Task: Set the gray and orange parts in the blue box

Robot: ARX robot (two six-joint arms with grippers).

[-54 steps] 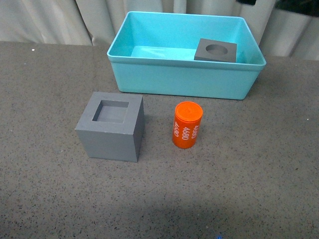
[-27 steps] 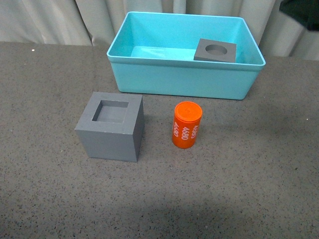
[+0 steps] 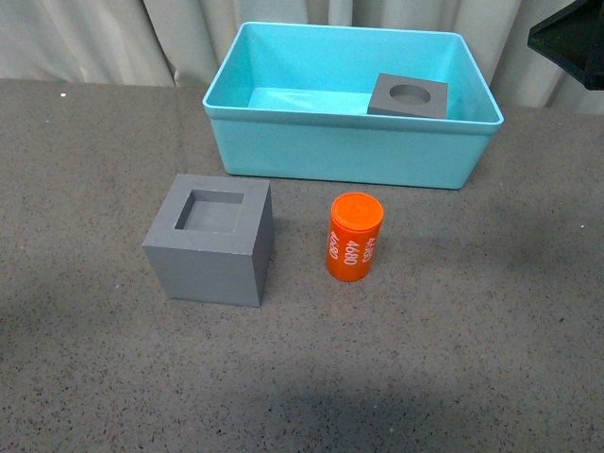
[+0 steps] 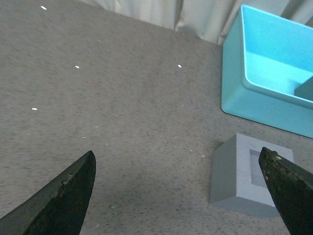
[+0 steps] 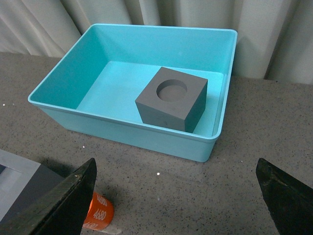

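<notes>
The blue box (image 3: 349,151) stands at the back of the table. The gray cube with a round recess (image 3: 408,96) lies inside it at the right. The gray cube with a square recess (image 3: 209,241) and the upright orange cylinder marked "4680" (image 3: 354,238) stand on the table in front of the box. My right gripper (image 5: 176,160) is open and empty, above the table in front of the box (image 5: 146,134). My left gripper (image 4: 176,151) is open and empty, high above the table.
The table is a dark speckled surface (image 3: 472,359). Pale curtains (image 3: 85,38) hang behind it. A dark part of my right arm (image 3: 571,38) shows at the top right of the front view, above and to the right of the box.
The dark part of my right arm has moved to the right and lower at the top right of the front view. The cubes, cylinder and box have not moved.
</notes>
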